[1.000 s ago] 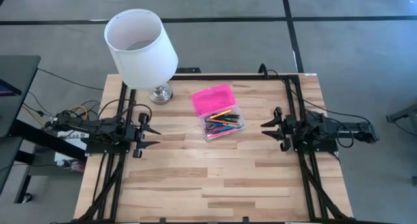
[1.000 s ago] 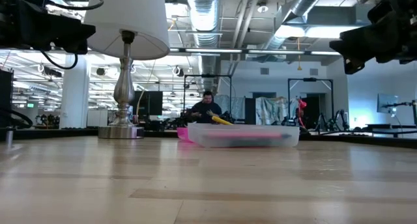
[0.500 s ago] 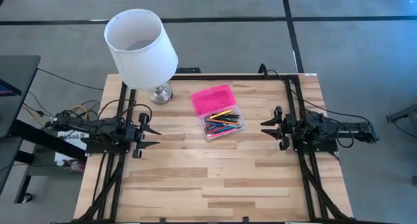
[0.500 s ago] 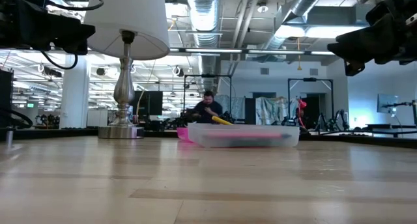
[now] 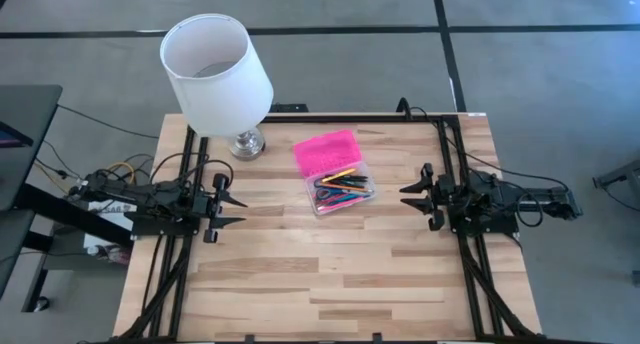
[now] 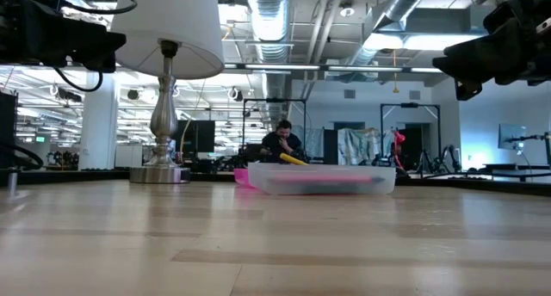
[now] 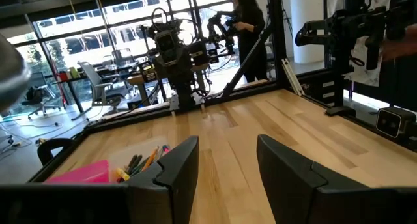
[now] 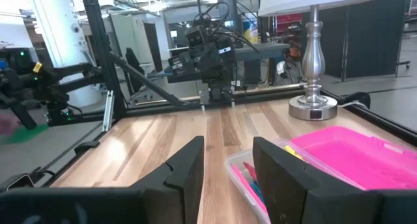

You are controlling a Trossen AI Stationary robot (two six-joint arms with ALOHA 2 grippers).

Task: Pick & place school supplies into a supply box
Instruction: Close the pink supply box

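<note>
The left gripper [image 5: 232,210], fingers apart and empty, hung well left of the small clear plastic supply box [image 5: 343,193], whose bright pink lid [image 5: 327,151] lay open beside a white-shaded lamp [image 5: 215,64]. The coloured pens and pencils [image 5: 340,189] lay inside the box, so the job looked nearly done. The right gripper [image 5: 411,196] waited right of it, also parted. The pale wooden table [image 5: 300,284] stood in an open workshop.

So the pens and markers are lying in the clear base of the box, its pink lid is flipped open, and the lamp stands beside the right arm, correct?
Not quite. In the high view the lamp stands by the left arm, at the table's far left corner. The rest holds: the pens and markers lie in the clear base, with the pink lid flipped open.
</note>
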